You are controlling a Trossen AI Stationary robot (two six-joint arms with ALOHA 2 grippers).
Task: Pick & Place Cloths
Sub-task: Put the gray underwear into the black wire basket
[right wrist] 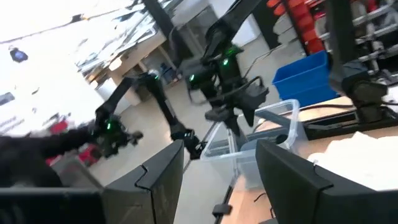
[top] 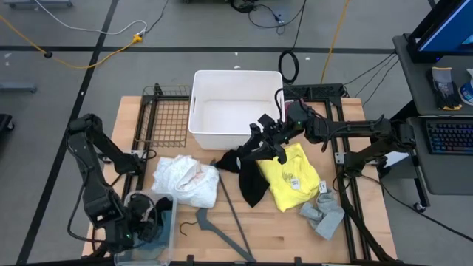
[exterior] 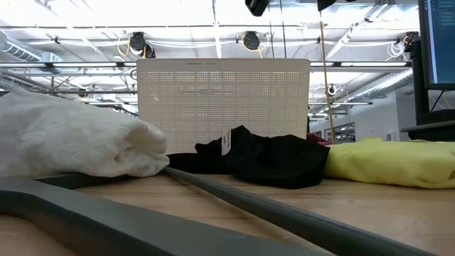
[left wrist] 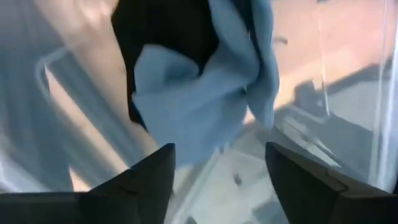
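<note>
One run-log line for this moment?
left gripper: jaws open over clear bin, teal cloth inside | right gripper: above black cloth

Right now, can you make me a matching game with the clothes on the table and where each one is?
Things:
1. white cloth
2. yellow cloth
3. grey cloth
4. blue cloth

Places:
A. near the table's front right corner
B. in the clear tub by the left gripper
C. beside the black cloth, on the right arm's side
D. left of the grey hanger

Pairs: 1-D, 2-C, 3-A, 4-B
</note>
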